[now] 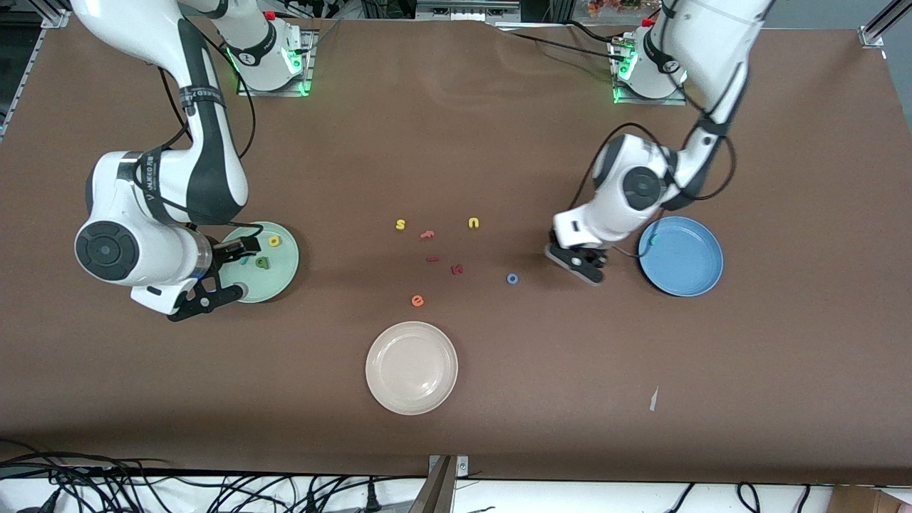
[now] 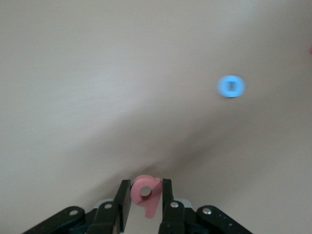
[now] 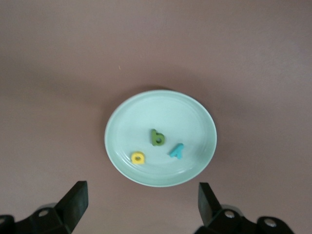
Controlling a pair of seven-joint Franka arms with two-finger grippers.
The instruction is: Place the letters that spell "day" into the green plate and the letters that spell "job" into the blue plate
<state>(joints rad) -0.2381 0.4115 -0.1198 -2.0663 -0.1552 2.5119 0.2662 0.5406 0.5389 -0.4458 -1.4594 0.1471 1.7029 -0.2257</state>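
My left gripper (image 1: 584,265) is shut on the salmon-pink "b" (image 2: 146,195), low over bare table between the blue "o" (image 1: 512,278) (image 2: 231,87) and the blue plate (image 1: 687,274). A teal "j" (image 1: 653,240) lies in that plate near its rim. My right gripper (image 1: 222,274) (image 3: 141,204) hangs open with nothing between its fingers, over the edge of the green plate (image 1: 281,267) (image 3: 170,109). In that plate lie the yellow "a" (image 1: 274,241) (image 3: 138,158), the dark green "d" (image 1: 263,263) (image 3: 157,138) and the teal "y" (image 3: 177,151).
Loose letters lie mid-table: a yellow "s" (image 1: 400,225), a yellow "u" (image 1: 473,223), three reddish letters (image 1: 457,269) and an orange "e" (image 1: 417,301). A cream-white plate (image 1: 412,367) sits nearer the front camera. A paper scrap (image 1: 653,399) lies toward the left arm's end.
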